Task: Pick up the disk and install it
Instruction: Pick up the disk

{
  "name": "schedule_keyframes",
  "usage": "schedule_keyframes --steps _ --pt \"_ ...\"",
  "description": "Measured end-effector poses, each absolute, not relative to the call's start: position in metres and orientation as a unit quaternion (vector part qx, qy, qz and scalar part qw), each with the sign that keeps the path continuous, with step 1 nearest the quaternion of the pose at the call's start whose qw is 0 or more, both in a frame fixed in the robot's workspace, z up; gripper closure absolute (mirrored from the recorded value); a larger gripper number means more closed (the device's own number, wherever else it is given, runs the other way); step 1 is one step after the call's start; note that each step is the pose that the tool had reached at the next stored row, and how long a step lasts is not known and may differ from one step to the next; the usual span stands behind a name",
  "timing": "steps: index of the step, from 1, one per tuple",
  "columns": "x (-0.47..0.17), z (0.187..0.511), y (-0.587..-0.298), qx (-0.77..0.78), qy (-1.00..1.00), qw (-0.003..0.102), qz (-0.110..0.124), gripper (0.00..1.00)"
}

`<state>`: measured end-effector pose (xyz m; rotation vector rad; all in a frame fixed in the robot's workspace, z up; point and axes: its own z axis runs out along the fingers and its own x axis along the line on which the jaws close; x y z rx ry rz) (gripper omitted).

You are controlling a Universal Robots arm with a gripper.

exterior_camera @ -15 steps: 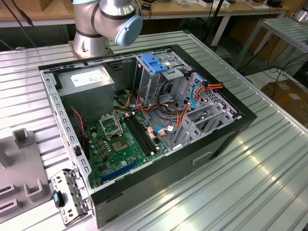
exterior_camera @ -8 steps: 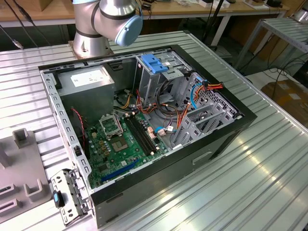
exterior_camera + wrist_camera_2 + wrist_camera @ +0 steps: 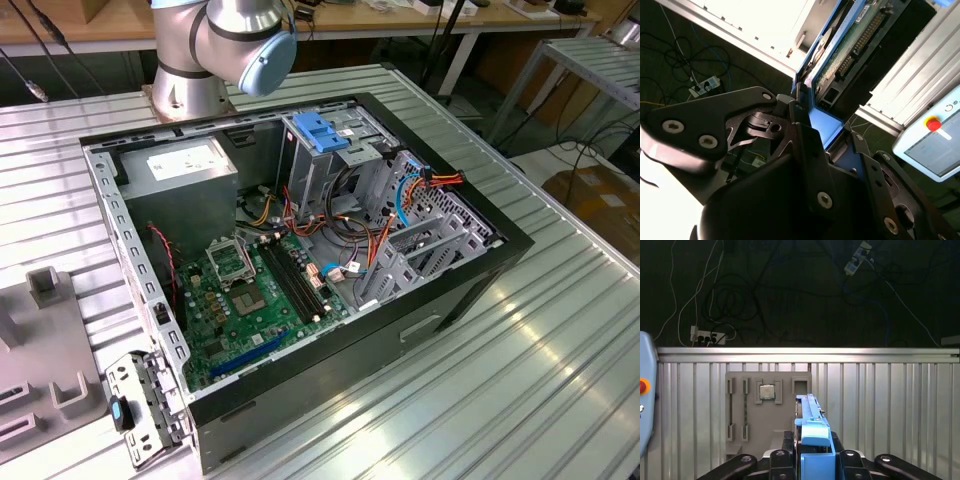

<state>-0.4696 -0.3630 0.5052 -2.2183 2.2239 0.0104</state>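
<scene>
Cut off by picture edges: arm [image 3: 230,40] in the exterior view, disk [image 3: 814,436] in both wrist views.

Plastic against metal
The disk [image 3: 812,435] is edged in smooth blue plastic; the gripper [image 3: 812,456] is matt black (bright screw heads [image 3: 824,200]); the table [image 3: 540,370] is ribbed, shiny metal.

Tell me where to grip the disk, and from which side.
At one end, across its two flat faces, coming in along its length. The disk is a thin slab with blue rails; in the first wrist view the claw clamps it exactly so.
</scene>
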Motion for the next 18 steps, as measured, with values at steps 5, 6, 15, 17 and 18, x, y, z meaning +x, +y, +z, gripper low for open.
schedule_keyframes --steps 5,6,15,17,18 --pt "-0.469 0.505 -0.363 -0.706 0.708 0.0 0.003 0.63" --pt "-0.468 0.505 -0.363 -0.706 0.708 0.0 0.003 0.63" --pt "-0.46 0.505 -0.363 -0.706 0.708 0.0 0.003 0.63" --pt "-0.458 0.505 -0.363 -0.706 0.708 0.0 0.003 0.63" --pt "-0.456 0.505 -0.363 -0.706 0.708 0.0 0.003 0.63"
